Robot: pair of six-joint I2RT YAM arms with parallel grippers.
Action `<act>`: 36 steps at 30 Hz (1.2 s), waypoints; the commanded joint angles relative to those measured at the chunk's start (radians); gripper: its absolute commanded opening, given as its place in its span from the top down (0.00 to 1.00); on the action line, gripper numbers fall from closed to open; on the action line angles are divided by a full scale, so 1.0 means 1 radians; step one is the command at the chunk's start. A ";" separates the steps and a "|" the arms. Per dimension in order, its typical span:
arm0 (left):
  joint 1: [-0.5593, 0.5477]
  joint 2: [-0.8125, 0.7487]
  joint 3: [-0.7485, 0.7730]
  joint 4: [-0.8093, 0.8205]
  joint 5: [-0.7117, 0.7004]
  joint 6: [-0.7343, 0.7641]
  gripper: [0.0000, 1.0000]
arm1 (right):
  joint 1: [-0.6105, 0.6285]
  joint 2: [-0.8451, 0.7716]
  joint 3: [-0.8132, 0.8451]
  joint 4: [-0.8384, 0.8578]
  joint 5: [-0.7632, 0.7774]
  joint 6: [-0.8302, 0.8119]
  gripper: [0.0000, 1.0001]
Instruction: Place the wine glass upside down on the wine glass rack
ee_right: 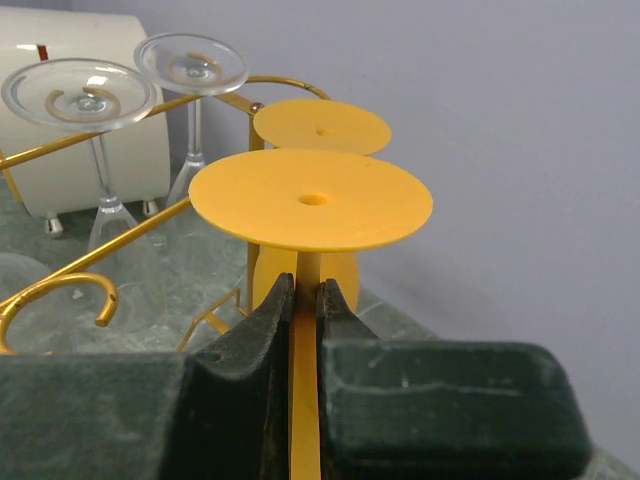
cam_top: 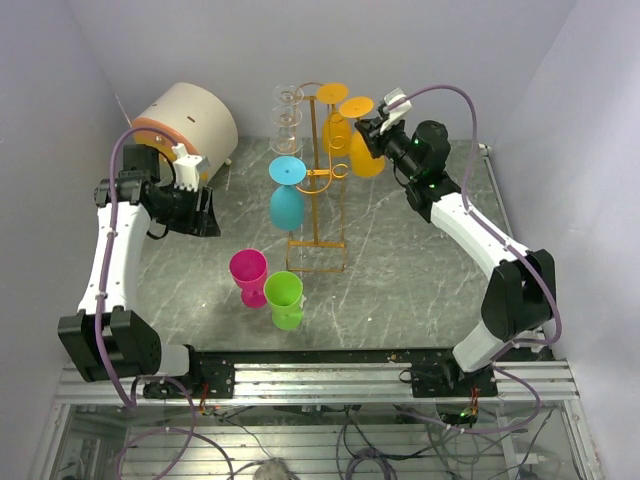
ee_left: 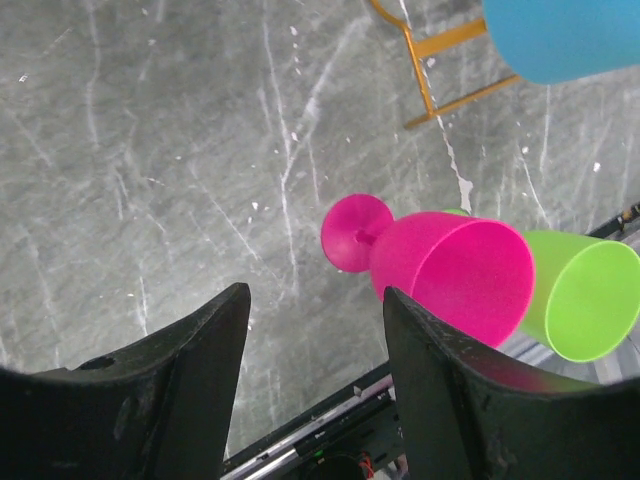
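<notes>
My right gripper [ee_right: 306, 285] is shut on the stem of an upside-down orange wine glass [ee_right: 310, 200], its round foot on top. In the top view this orange wine glass [cam_top: 362, 150] hangs at the right side of the orange-gold wine glass rack [cam_top: 318, 190]; whether its stem sits in a hook I cannot tell. A second orange glass [ee_right: 320, 125] hangs just behind it. My left gripper [ee_left: 315, 295] stands open and holds nothing, above the table to the left of a pink glass [ee_left: 440, 270].
A blue glass [cam_top: 286, 200] and three clear glasses [cam_top: 287, 105] hang upside down on the rack's left side. The pink glass [cam_top: 248, 272] and a green glass [cam_top: 284, 298] stand upright in front of the rack. A cream drum [cam_top: 190, 120] sits at the back left.
</notes>
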 commanded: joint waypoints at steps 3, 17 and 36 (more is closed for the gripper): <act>-0.033 0.074 0.077 -0.156 0.067 0.080 0.36 | -0.002 0.053 0.049 0.077 -0.062 0.037 1.00; -0.043 0.063 0.054 -0.129 0.071 0.066 0.35 | -0.002 0.077 0.029 0.125 -0.112 0.030 1.00; -0.043 0.051 0.019 -0.110 0.070 0.066 0.35 | 0.014 0.169 0.099 0.108 -0.145 0.016 1.00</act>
